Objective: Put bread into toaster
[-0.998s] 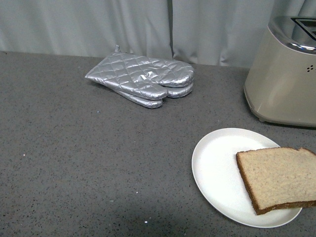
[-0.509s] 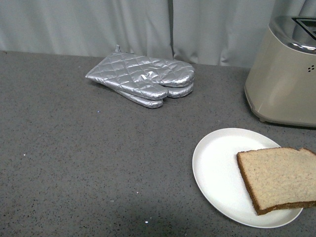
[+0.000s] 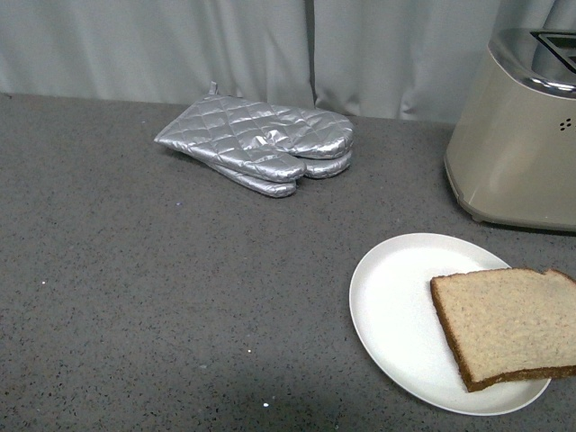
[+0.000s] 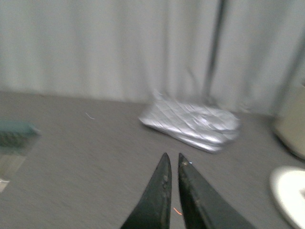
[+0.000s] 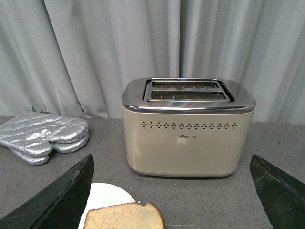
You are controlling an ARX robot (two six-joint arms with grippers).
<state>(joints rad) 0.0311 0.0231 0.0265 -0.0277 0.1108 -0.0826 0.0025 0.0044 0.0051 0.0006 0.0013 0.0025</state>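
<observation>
Nothing done yet: bread (image 3: pixel 508 324) is seen flat on the plate (image 3: pixel 391 306) near the toaster (image 3: pixel 517 148), slots empty; right gripper (image 5: pixel 171 160) is spread wide facing both, left gripper (image 4: pixel 172 158) pinched closed on nothing, pickup and insertion outstanding.

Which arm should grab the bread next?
Right. The right tool is open, the bread just ahead of it and the toaster beyond. The left tool is shut and faces the oven mitts.
</observation>
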